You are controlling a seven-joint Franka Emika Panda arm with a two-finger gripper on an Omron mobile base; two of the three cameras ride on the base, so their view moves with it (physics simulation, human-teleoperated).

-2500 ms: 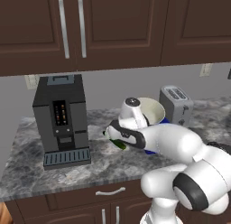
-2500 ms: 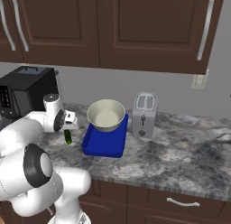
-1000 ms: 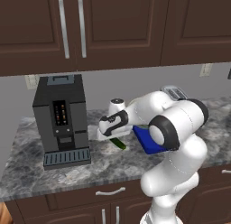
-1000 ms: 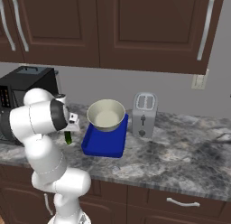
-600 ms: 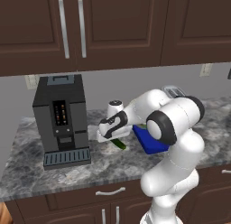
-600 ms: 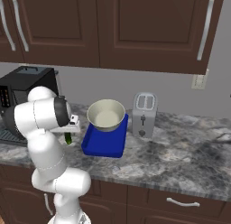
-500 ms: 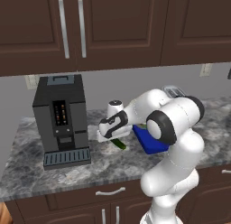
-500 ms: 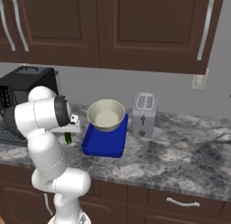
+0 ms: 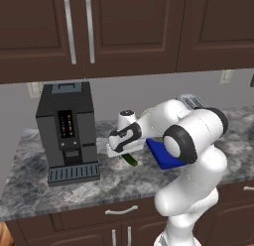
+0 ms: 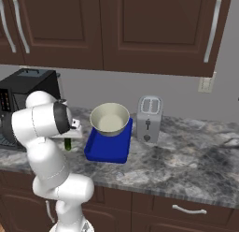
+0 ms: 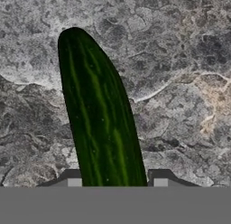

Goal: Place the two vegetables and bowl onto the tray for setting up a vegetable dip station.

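Grey speckled stone counter (image 9: 30, 190), around the middle of its depth: cucumber pickup.
My two-finger gripper (image 11: 116, 181) straddles the slim dark green cucumber (image 11: 99, 123), tips narrowed beside it; firm grip I cannot confirm, tray-bound, I judge.

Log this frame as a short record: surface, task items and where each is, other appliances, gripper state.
surface: grey marble counter
cucumber: lying on the counter, left of the tray, between the two fingertips
bowl: on the tray's far end
tray: on the counter, left of the toaster
carrot: cannot tell
appliances: coffee machine, toaster
gripper: down over the cucumber, jaws either side; contact not clear
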